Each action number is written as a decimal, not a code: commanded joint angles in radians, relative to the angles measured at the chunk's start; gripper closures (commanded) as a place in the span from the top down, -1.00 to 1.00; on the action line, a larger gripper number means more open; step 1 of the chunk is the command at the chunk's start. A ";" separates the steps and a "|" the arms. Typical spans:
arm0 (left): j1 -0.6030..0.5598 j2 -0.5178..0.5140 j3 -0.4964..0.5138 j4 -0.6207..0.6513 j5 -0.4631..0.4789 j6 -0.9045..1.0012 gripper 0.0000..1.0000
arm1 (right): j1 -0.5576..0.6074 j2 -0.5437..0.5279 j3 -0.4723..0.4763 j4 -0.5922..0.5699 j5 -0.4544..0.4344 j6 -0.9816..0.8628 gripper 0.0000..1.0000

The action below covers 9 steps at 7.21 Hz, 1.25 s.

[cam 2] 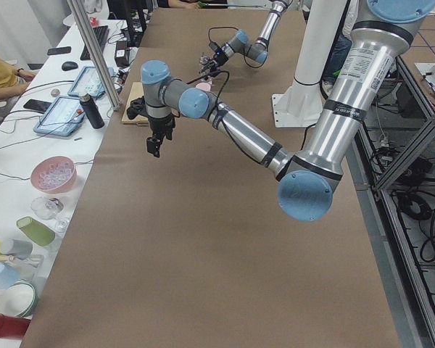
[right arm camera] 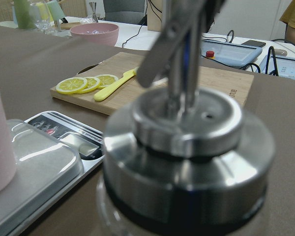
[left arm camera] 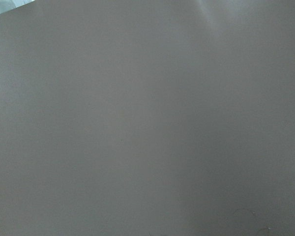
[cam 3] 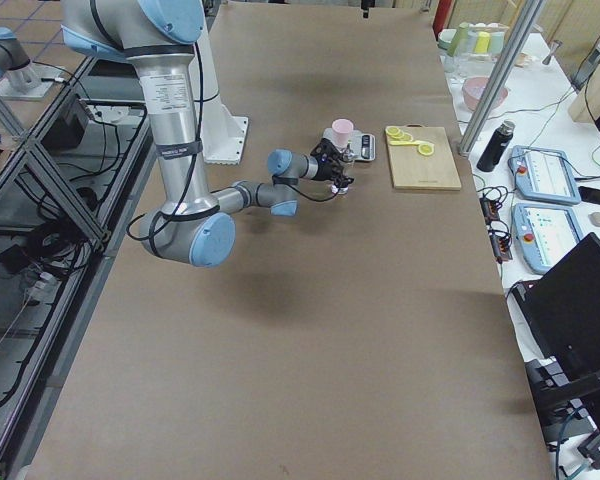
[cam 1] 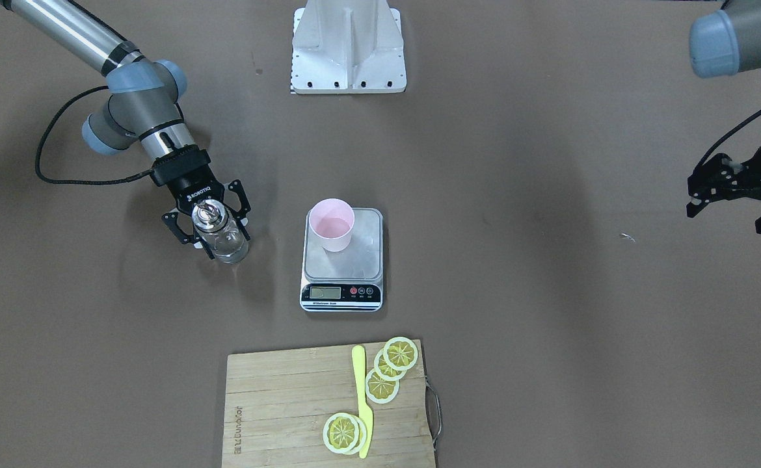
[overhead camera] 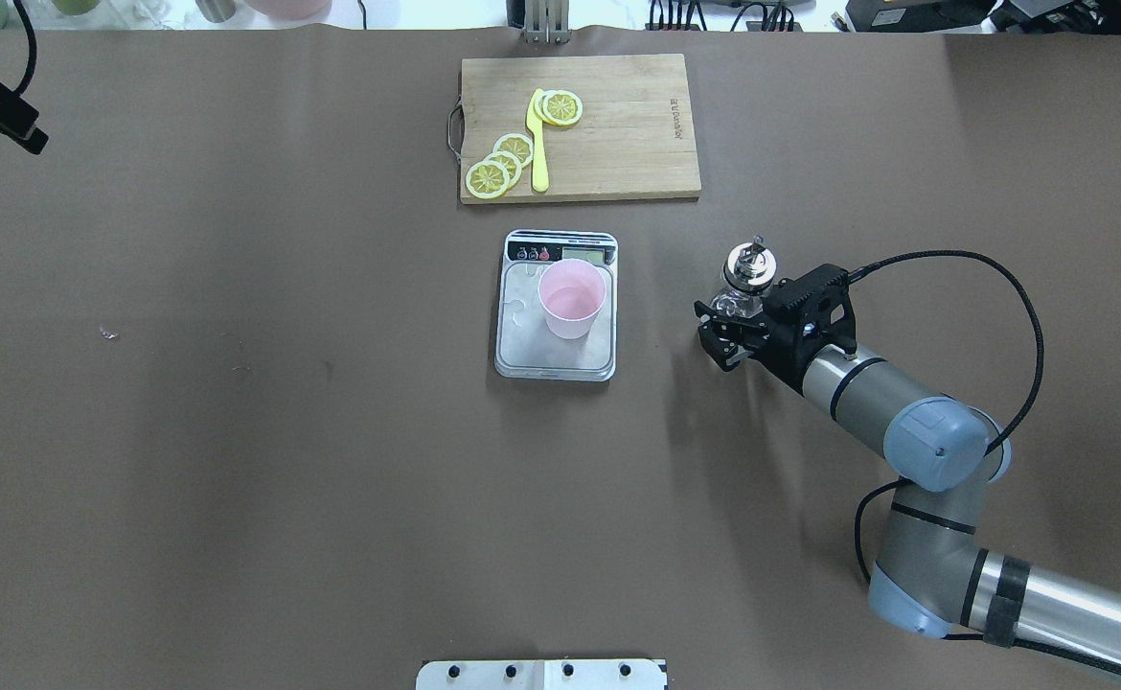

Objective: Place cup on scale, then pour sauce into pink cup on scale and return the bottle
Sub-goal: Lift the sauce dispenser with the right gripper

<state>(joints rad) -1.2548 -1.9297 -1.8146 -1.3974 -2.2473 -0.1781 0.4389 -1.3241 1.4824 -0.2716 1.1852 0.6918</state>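
Note:
The pink cup [cam 1: 332, 224] stands upright on the scale [cam 1: 354, 260], toward the platform's back corner; it also shows in the overhead view [overhead camera: 572, 302] on the scale [overhead camera: 532, 347]. The clear bottle [cam 1: 221, 237] with a silver pourer stands upright on the table beside the scale, on the robot's right. My right gripper [cam 1: 226, 246] is around its glass body, fingers close on both sides, shut on it. The bottle's cap fills the right wrist view [right arm camera: 187, 162]. My left gripper [cam 1: 732, 211] is open and empty, raised far out at the table's left end.
A wooden cutting board [cam 1: 276, 403] with lemon slices [cam 1: 390, 367] and a yellow knife [cam 1: 361, 396] lies just beyond the scale. The robot's white base plate [cam 1: 348, 55] is at the near edge. Bowls and cups stand off the table's far edge.

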 commanded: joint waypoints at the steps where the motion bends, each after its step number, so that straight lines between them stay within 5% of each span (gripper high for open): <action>1: 0.000 0.000 0.006 0.000 0.000 0.002 0.99 | 0.001 -0.007 0.002 0.000 -0.010 0.009 -0.75; 2: 0.000 0.000 0.011 0.000 0.000 0.003 0.99 | 0.001 -0.006 0.004 0.000 -0.022 0.011 -0.92; 6: 0.000 0.000 0.015 -0.002 0.000 0.005 0.99 | 0.012 -0.003 0.082 -0.059 -0.013 -0.002 -0.96; 9: 0.000 0.002 0.017 -0.002 0.000 0.006 0.99 | 0.015 -0.038 0.273 -0.320 -0.016 -0.021 -0.96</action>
<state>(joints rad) -1.2548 -1.9295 -1.7984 -1.3989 -2.2473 -0.1730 0.4531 -1.3418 1.6670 -0.4718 1.1711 0.6832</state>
